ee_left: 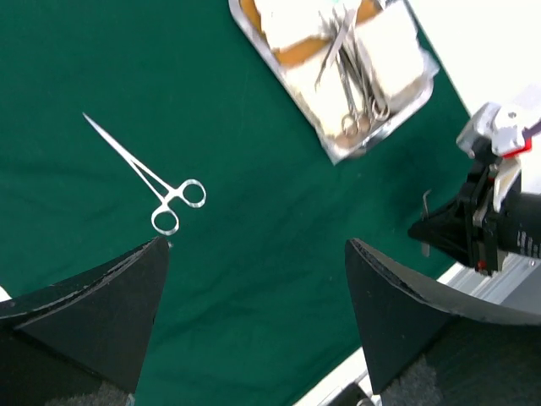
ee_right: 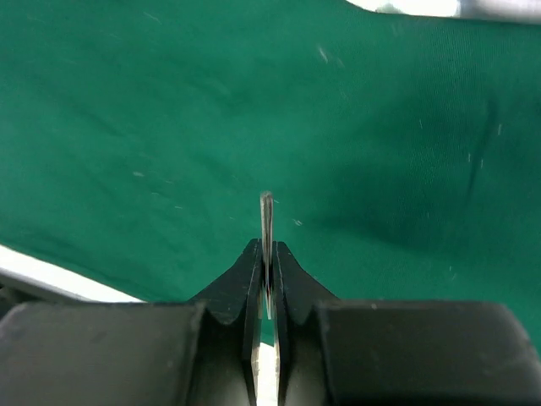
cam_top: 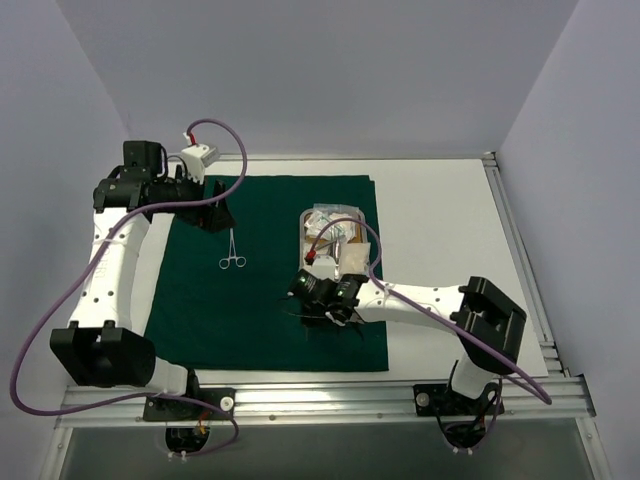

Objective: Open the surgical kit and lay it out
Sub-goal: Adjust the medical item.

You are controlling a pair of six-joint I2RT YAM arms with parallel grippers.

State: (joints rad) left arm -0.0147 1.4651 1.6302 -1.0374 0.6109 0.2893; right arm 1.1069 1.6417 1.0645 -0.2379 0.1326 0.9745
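The drape (cam_top: 270,300) lies spread with one clamp (cam_top: 232,252) laid out near the wide-spread left claw (ee_left: 254,245), the right claw (ee_right: 267,249) pinches tweezers (ee_right: 266,216), and the tray (cam_top: 302,235) holds the rest.

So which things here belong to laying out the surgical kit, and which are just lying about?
Job: green cloth, steel tray, gauze, clamps in the tray, clamp on the cloth, thin tweezers in the shut right end effector.
Lying about: purple cable, metal rail, white table.
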